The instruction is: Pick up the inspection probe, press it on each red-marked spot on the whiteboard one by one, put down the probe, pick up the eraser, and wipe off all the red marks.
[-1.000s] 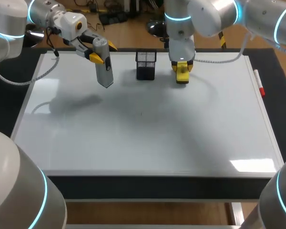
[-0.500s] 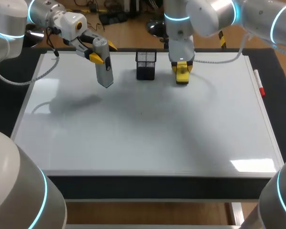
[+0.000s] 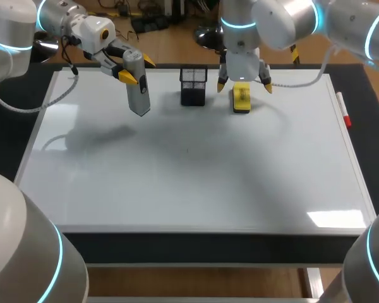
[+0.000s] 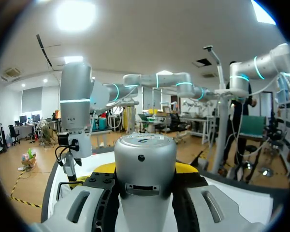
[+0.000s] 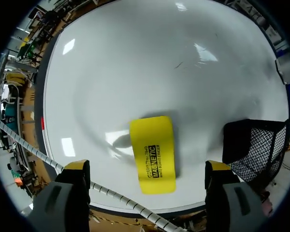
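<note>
Right end effector (image 3: 244,86) spread over eraser (image 3: 241,101), beside basket (image 3: 193,88).

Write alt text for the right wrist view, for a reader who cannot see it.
A yellow rectangular eraser lies flat on the white whiteboard, between the wide-open yellow-tipped fingers of the right gripper, which do not touch it. A black mesh basket stands beside the eraser.
</note>
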Controlling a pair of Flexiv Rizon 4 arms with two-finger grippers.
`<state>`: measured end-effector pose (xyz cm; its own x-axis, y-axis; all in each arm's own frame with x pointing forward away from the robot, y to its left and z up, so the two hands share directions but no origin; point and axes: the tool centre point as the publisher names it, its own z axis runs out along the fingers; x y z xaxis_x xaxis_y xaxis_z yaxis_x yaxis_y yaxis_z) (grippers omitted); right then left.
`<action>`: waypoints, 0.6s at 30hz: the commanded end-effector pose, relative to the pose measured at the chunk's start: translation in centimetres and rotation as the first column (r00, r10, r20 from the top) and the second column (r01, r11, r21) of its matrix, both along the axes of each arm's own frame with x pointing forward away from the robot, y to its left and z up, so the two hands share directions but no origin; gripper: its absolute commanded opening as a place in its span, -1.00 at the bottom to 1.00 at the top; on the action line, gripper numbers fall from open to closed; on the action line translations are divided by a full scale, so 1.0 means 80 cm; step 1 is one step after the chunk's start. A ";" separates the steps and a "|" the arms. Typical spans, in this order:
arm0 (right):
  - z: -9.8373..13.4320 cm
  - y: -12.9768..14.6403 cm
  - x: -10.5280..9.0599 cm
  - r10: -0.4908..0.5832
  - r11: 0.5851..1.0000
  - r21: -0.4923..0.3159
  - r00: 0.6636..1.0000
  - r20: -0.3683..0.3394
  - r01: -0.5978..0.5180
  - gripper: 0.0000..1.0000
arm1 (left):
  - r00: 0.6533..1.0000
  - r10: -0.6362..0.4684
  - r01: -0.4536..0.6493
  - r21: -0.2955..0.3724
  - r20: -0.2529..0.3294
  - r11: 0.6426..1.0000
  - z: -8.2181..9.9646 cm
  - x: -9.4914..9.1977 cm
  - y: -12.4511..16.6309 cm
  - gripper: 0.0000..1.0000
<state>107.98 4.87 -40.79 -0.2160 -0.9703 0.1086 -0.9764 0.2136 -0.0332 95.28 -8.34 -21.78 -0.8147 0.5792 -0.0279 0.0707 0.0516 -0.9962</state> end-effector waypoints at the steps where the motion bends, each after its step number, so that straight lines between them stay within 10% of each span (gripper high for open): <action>1: 0.025 -0.019 -0.014 -0.048 0.998 0.048 0.999 0.023 0.047 1.00 | 1.000 -0.005 0.005 0.000 -0.001 1.000 0.001 0.002 0.000 -1.00; 12: 0.058 -0.043 -0.023 -0.382 0.902 0.208 0.924 -0.018 0.377 1.00 | 1.000 -0.005 0.005 0.000 -0.001 1.000 0.001 0.002 0.000 -1.00; 18: 0.077 -0.063 -0.028 -0.557 0.782 0.297 0.828 -0.062 0.548 1.00 | 1.000 -0.005 0.005 0.000 -0.001 1.000 0.001 0.002 0.000 -1.00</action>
